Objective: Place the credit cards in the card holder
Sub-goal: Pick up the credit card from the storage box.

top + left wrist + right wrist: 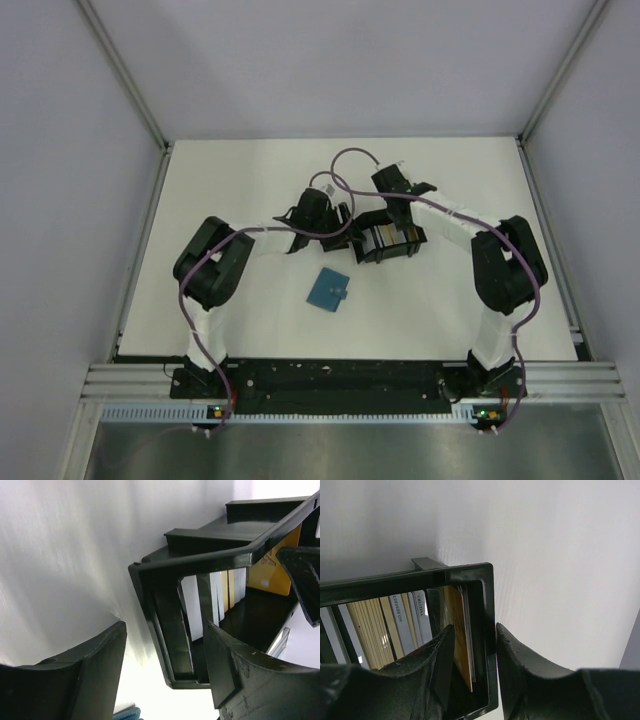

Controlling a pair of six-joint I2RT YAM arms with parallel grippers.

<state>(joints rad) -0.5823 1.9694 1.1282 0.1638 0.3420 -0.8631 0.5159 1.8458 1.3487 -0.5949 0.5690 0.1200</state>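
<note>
Several credit cards [385,240], orange-yellow, silver and white, stand on edge in a black tray [357,252]. The teal-blue card holder [328,288] lies shut on the table in front of the tray. My left gripper [345,228] is open and empty; in its wrist view the left gripper [165,630] straddles the tray's end wall [170,630], with white cards [192,605] just inside. My right gripper [405,222] is at the other end. In its wrist view the right gripper [475,627] is part open around the tray wall [487,610] and an orange card [456,630].
White table with raised rails at the left, right and back. Both arms bend over the table's middle, and a purple cable loops above the tray. A sliver of the card holder [127,714] shows at the bottom of the left wrist view.
</note>
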